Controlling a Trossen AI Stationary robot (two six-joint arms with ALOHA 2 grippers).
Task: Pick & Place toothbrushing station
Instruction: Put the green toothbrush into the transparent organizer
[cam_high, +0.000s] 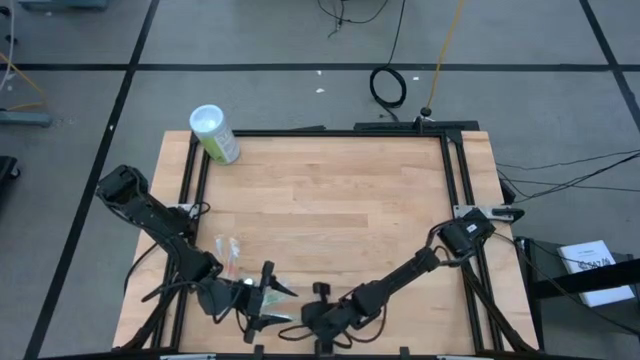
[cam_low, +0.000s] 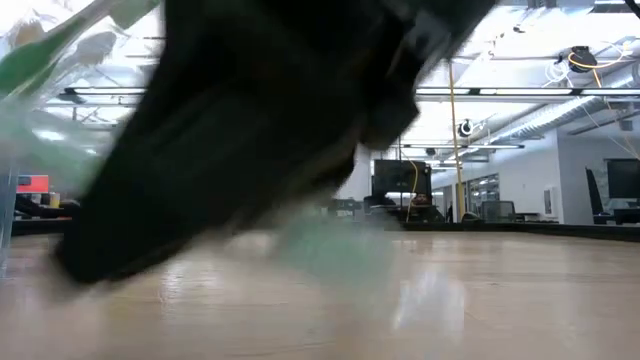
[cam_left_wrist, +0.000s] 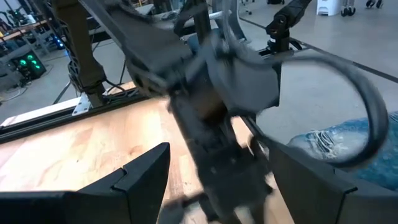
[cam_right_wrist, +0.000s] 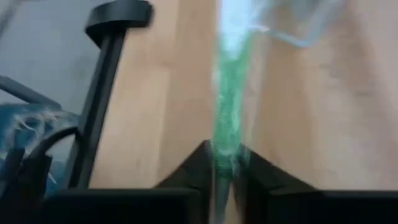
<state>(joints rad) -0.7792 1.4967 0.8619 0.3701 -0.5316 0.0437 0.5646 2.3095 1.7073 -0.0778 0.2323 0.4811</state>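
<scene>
Near the table's front edge, my right gripper (cam_high: 298, 318) (cam_right_wrist: 225, 177) is shut on a thin green-and-white toothbrush (cam_right_wrist: 229, 112), which runs on away from the fingers over the wood. My left gripper (cam_high: 265, 298) (cam_left_wrist: 219, 149) stands open just left of it, facing the right arm, with nothing held between its fingers. More pale, clear-wrapped pieces of the toothbrushing station (cam_high: 230, 252) lie flat on the table behind the left gripper. In the low view a dark blurred gripper fills the front, with pale green shapes (cam_low: 40, 70) beside it. My right gripper pinches the toothbrush's green near end (cam_right_wrist: 225, 163) between its two fingers. The fingers slant down from the table's right and lie along the brush. The picture is too blurred to tell whether the brush's far end rests on the wood.
A large green canister with a white lid (cam_high: 214, 133) stands at the table's far left corner. The black frame rails (cam_high: 452, 170) run along the table's edges. Bare wood (cam_high: 330, 200) spreads over the middle and far part. Cables lie on the floor beyond.
</scene>
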